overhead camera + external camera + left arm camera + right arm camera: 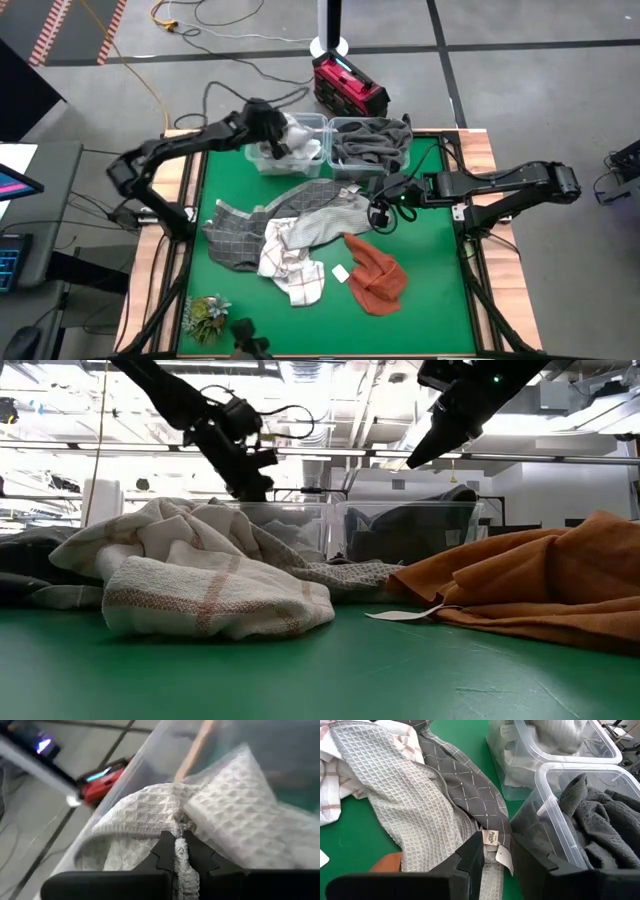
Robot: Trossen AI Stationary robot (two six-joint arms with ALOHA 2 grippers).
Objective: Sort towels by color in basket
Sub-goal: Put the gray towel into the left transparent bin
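Left gripper (174, 851) pinched closed on a white waffle-weave towel (225, 810) over the left clear bin (262, 160), right gripper (492, 857) parted above a grey patterned towel (457, 775) beside the dark-towel bin (345, 160), checked and rust orange towels (378, 278) on the green table (440, 310).

Nothing here reads clearly. There's a small white care tag (491, 839) sewn to the edge of the grey patterned towel (455, 775), seen in the right wrist view, and it carries a few lines of dark print, too small to make out. Another white tag (405, 615) lies on the green surface (400, 670) beside the rust orange towel (540, 585), its face showing no legible text.
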